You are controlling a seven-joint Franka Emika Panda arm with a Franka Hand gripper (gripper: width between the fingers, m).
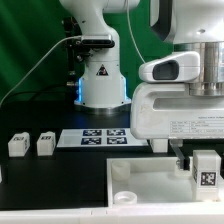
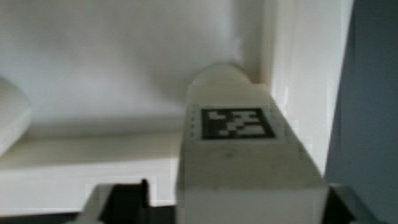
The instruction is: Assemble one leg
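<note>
The large white square tabletop (image 1: pixel 150 180) with round corner sockets fills the exterior view's lower right. Above its right edge, the gripper (image 1: pixel 203 168) is closing around the small white tagged leg (image 1: pixel 207 170), long axis upright. The wrist view alone shows the leg (image 2: pixel 237 150) pointing toward the tabletop's inner corner

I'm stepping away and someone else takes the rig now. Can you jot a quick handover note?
Claw: closing around the leg, tag facing out, upright over the white tabletop near its edge on the exterior view's right.
Two spare legs stand on the black table at the exterior view's left, beside the marker board.
Done: leg picked up and carried to the tabletop.
Left: seat it in a corner socket; whether it is in yet cannot be told.
</note>
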